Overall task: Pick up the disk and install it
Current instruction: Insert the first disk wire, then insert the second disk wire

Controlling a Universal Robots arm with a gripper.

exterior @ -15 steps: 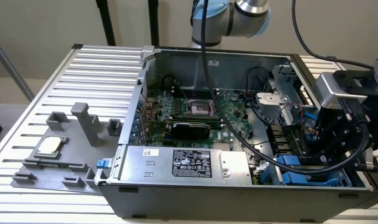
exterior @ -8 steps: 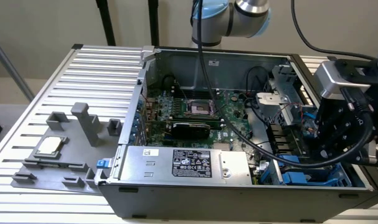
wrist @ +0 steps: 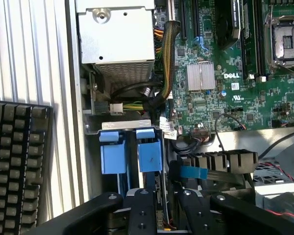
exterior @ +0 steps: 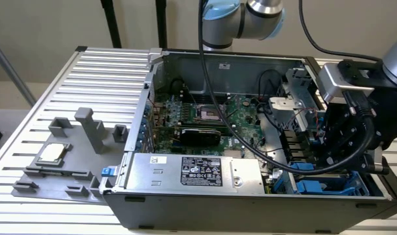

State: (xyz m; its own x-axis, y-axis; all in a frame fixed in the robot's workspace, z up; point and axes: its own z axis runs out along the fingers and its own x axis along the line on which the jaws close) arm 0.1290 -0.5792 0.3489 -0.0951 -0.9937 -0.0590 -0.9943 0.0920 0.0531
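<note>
Off at the exterior view's left, the grey fixture sits on the slatted table with the small square chip resting in it, well apart from me. Next comes the open computer case. The big silver box with the black label lies along its front edge and the green motherboard is behind that.

My arm drops in from the top, black cables looping over the board. At the exterior view's right my black wrist hangs tilted down into the case's drive corner, above the blue plastic there.

From out there my claw is buried behind the wrist. The wrist camera looks straight down past my claw into the bay. The disk stands on edge in the bay with its blue rail facing me, just beyond the claw. A second blue-railed carrier stands just beside it, towards the case wall.

My claw is partly open. The wrist camera also gives me a black keyboard on the slats outside the case wall, and a silver heatsink on the board.
</note>
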